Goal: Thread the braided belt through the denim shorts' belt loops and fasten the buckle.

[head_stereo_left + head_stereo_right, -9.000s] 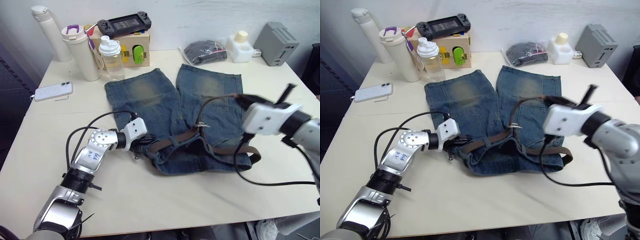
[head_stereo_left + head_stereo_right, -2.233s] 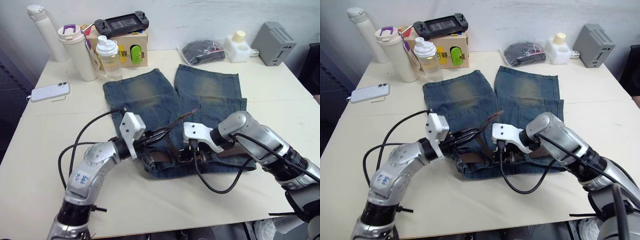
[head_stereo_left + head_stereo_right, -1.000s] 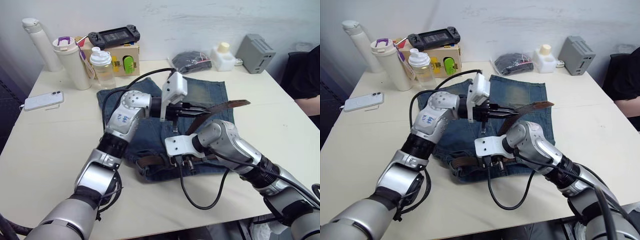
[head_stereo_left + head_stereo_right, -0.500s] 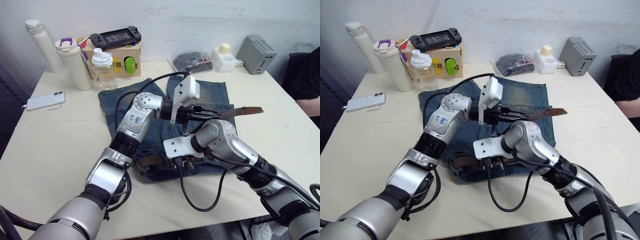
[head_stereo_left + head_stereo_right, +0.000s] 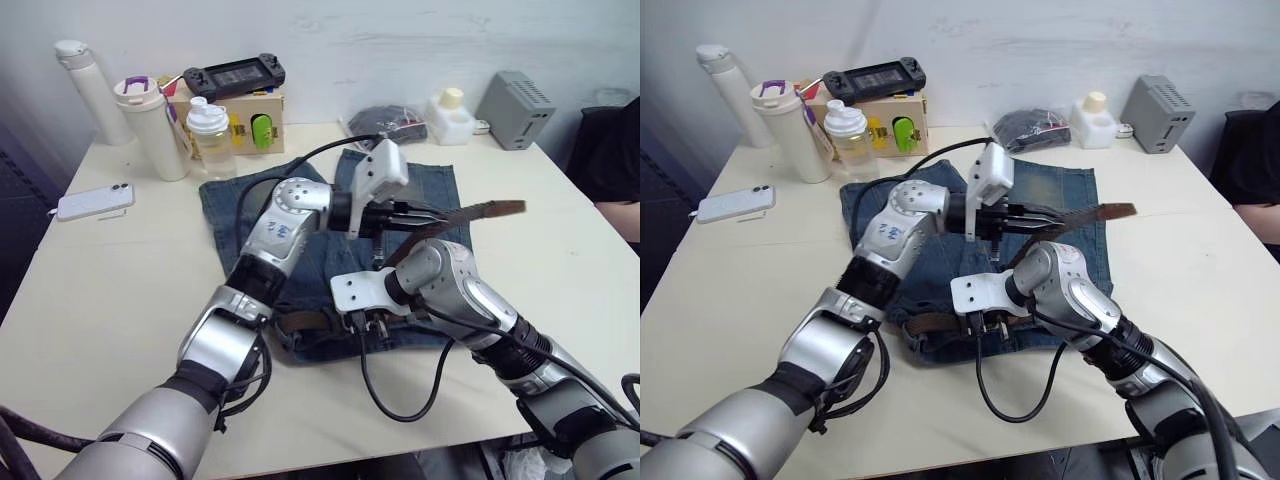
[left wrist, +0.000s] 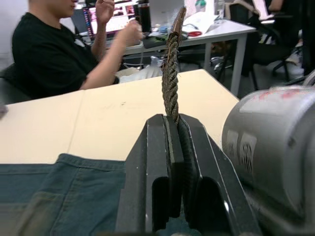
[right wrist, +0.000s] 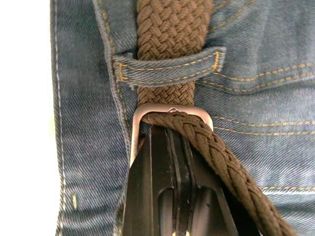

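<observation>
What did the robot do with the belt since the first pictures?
The left gripper, which sat low at the waistband's left end, took hold of the braided belt and pulled its free end up and across to the right, out over the denim shorts. The right gripper came down from mid-air to clamp at the buckle. The shorts, bottles and phone stayed put.

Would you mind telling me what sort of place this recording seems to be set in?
Probably a shared office or lab workspace. A seated person works at a laptop on a desk behind, and the pale table carries a phone and handheld game console beside the denim shorts.
</observation>
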`<state>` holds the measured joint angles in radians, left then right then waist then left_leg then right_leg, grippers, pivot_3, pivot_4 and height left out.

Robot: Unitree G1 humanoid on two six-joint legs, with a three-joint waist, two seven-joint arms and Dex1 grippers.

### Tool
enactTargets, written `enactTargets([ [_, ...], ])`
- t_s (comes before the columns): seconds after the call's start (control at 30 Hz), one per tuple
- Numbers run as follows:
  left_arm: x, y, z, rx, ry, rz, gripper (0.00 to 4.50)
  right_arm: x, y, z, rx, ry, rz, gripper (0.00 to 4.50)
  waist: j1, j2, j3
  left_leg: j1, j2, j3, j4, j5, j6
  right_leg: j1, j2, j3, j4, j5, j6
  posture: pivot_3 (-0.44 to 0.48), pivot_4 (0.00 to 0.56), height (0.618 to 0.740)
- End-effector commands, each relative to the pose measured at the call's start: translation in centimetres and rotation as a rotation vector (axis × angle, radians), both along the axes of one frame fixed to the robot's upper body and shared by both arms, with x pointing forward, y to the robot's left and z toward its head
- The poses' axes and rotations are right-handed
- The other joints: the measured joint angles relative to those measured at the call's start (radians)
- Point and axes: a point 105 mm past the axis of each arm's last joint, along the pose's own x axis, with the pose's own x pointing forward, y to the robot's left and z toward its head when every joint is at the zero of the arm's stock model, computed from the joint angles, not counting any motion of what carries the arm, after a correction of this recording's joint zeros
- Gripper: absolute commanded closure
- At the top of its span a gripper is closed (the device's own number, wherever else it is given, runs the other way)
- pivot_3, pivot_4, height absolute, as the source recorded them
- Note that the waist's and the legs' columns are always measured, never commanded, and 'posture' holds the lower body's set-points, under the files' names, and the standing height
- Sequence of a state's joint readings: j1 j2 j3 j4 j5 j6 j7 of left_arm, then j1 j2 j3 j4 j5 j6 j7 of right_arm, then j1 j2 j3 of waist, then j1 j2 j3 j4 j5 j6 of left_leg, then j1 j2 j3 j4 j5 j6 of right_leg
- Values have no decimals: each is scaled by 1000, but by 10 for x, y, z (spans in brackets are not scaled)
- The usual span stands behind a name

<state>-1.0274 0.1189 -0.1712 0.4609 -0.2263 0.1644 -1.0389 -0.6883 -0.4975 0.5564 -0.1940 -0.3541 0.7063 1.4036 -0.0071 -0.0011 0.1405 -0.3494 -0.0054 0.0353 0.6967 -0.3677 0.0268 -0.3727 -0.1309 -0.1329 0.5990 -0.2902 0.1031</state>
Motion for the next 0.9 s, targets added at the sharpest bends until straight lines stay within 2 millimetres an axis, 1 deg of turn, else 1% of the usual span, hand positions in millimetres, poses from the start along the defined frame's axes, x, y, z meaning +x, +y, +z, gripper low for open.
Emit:
enactTargets([
  [0.03, -1, 46, 48, -149, -224, 166, 4500, -34, 2, -56, 50, 278, -114, 4362, -10, 4, 3, 0, 0, 0, -1, 0, 0, -1, 0, 0, 1, -1, -1, 0, 150, 690],
  [0.07, 3, 61, 36, -115, -212, 221, 4500, -31, 3, -44, 123, 268, -166, 4362, -12, 6, 4, -1, 0, 0, -1, 0, 0, -2, 0, 0, 2, -1, -2, 0, 150, 690],
  [0.17, 2, 93, 5, -4, -213, 328, 4500, -25, 1, -16, 274, 227, -271, 4362, -16, 10, 14, -4, 1, 0, -3, 0, 0, -5, 1, -1, 5, -1, -2, 0, 150, 690],
  [0.2, -3, 105, -13, 75, -226, 361, 4500, -21, -1, -2, 350, 195, -329, 4362, -16, 11, 19, -5, 0, 0, -3, 1, 0, -6, 1, -1, 5, -1, -2, 0, 150, 690],
  [0.3, -19, 122, -45, 235, -260, 399, 4500, -16, -9, 24, 474, 137, -450, 4362, -19, 16, 26, -7, 0, 1, -3, 1, 0, -10, 1, 0, 5, -1, -2, 0, 150, 690],
  [0.37, -29, 127, -58, 322, -293, 409, 4500, -15, -16, 36, 517, 101, -511, 4362, -16, 17, 27, -14, -1, 1, -3, 1, 1, -18, 1, 0, 8, -1, -2, 0, 150, 690],
  [0.4, -34, 129, -62, 355, -306, 411, 4500, -15, -18, 41, 534, 89, -533, 4362, -11, 17, 32, -22, -1, 1, 0, 2, 2, -24, 0, 0, 10, -1, -2, 0, 150, 690],
  [0.43, -39, 129, -67, 392, -323, 405, 4500, -17, -20, 47, 556, 79, -551, 4362, -5, 18, 34, -23, -1, 1, 1, 2, 2, -25, 0, 0, 11, -1, -2, 0, 150, 690],
  [0.53, -51, 127, -69, 421, -351, 405, 4500, -23, -22, 62, 621, 60, -595, 4362, 10, 18, 42, -24, -2, 1, 3, 2, 3, -25, -1, 0, 12, -1, -2, 0, 150, 690],
  [0.63, -55, 125, -68, 429, -372, 413, 4500, -24, -26, 71, 659, 26, -647, 4362, 13, 18, 45, -24, -2, 1, 3, 3, 4, -25, -2, 0, 12, -1, -2, 0, 150, 690],
  [0.67, -56, 124, -68, 429, -373, 414, 4500, -23, -28, 75, 678, 12, -675, 4114, 12, 19, 46, -24, -2, 1, 2, 3, 4, -25, -2, 0, 12, -1, -2, 0, 150, 690],
  [0.7, -57, 124, -68, 431, -373, 416, 4500, -24, -31, 80, 699, -14, -689, 3776, 12, 19, 46, -24, -2, 1, 2, 3, 4, -25, -1, 0, 12, -1, -2, 0, 150, 690],
  [0.73, -57, 124, -68, 425, -362, 419, 4500, -27, -32, 86, 722, -35, -688, 3495, 11, 20, 47, -24, -2, 1, 2, 3, 4, -25, -1, 0, 12, -1, -2, 0, 150, 690],
  [0.8, -57, 124, -68, 415, -347, 423, 4500, -32, -34, 96, 753, -69, -668, 2625, 10, 20, 47, -24, -2, 1, 1, 3, 4, -26, -1, 0, 12, -1, -2, 0, 150, 690],
  [0.83, -57, 124, -68, 418, -347, 421, 4500, -35, -36, 99, 762, -81, -665, 2121, 9, 20, 47, -24, -2, 1, 1, 3, 4, -26, 0, 0, 12, -1, -2, 0, 150, 690],
  [0.87, -57, 124, -68, 421, -348, 419, 4500, -38, -38, 100, 762, -104, -652, 1585, 9, 20, 47, -24, -2, 1, 1, 3, 4, -26, 0, 0, 12, -1, -2, 0, 150, 690],
  [0.9, -57, 124, -68, 422, -349, 417, 4500, -42, -41, 100, 747, -126, -640, 1174, 9, 20, 47, -24, -2, 2, 1, 3, 4, -26, 0, 0, 12, -1, -2, 0, 150, 690],
])
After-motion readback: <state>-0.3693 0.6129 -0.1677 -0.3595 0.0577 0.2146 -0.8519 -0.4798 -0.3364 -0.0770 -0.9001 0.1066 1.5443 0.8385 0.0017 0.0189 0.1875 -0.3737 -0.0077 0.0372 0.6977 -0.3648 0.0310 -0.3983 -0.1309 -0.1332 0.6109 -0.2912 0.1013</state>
